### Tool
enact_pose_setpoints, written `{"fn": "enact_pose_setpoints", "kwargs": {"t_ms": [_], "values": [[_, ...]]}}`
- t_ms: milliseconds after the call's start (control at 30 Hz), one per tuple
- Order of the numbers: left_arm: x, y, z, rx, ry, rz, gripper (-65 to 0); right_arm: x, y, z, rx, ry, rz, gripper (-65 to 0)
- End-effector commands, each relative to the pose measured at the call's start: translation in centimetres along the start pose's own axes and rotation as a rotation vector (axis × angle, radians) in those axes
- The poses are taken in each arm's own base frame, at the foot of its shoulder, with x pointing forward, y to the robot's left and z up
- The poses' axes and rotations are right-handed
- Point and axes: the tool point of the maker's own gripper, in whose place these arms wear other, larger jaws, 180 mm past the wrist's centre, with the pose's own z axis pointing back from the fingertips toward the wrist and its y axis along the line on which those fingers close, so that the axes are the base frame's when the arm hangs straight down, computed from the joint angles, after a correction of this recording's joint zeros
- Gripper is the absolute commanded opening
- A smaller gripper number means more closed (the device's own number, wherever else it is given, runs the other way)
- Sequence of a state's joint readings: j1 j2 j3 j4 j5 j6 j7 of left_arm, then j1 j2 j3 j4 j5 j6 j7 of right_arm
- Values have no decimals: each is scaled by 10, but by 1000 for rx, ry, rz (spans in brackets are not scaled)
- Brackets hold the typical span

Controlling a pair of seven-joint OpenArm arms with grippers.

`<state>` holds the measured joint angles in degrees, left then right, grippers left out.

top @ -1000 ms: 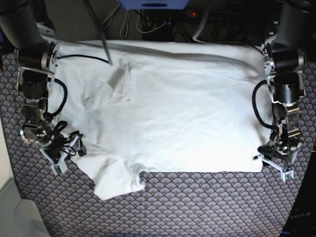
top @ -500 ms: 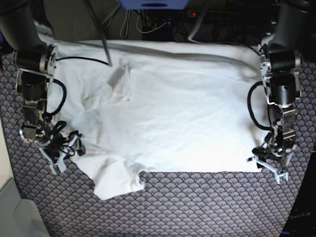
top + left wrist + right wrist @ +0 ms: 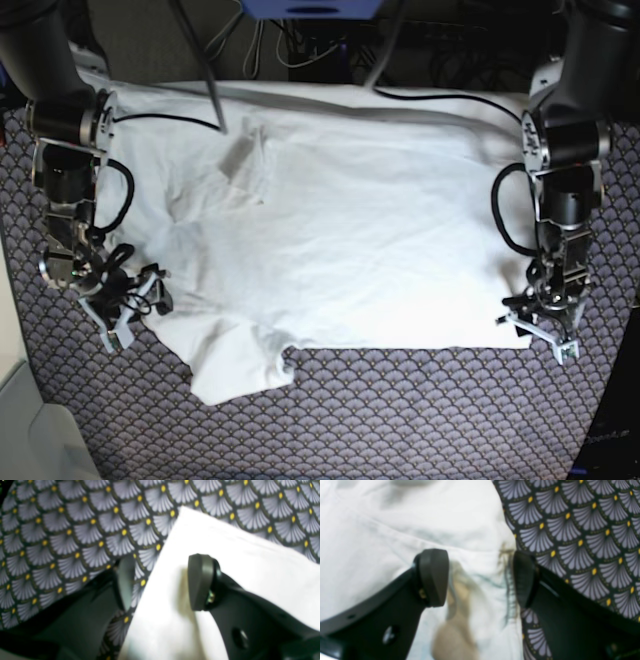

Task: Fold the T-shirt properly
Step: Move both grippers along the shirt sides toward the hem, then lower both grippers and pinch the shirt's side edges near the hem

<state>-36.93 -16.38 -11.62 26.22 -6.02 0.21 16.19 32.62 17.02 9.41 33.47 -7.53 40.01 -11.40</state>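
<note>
With both pairs of fingers spread astride the T-shirt [image 3: 340, 230] edges, left gripper [image 3: 537, 335] and right gripper [image 3: 128, 305] should pinch cloth only, clear of the patterned desk [image 3: 400, 420].

**Nothing to read**

I find no lettering, label, brand mark, number or sign in any of my views. The T-shirt [image 3: 350, 220] under my fingers is plain white with no print, and the patterned cloth [image 3: 400, 420] beneath it carries only a repeating fan motif with yellow dots, no characters. My own fingertips [image 3: 200, 582] are bare black with no markings I can make out. The blue object [image 3: 312, 8] at the far edge, well beyond both my grippers, shows no legible writing.
</note>
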Motion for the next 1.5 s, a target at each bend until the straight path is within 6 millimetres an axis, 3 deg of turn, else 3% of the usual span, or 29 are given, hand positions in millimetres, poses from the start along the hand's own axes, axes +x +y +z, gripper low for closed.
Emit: {"fn": "enact_pose_setpoints", "kwargs": {"t_ms": [0,133,400,533,700,1467], "values": [[38,2,2,3,-93,12,-320,28,-11,5,-19,-69,7,-240],[42,2,3,1,-116,18,-320,29,-4,1,-6,-71,6,-240],[24,-6,-2,-7,-71,32,-320,28,-1,0,-2,-71,4,-240],[28,-9,-2,-12,-98,31,-320,28,1,-1,2,-72,3,-240],[9,-18,-5,-23,-57,39,-320,17,5,-2,9,-54,-4,-240],[7,-15,-5,-17,-49,40,-320,13,7,-3,12,-48,-5,-240]]}}
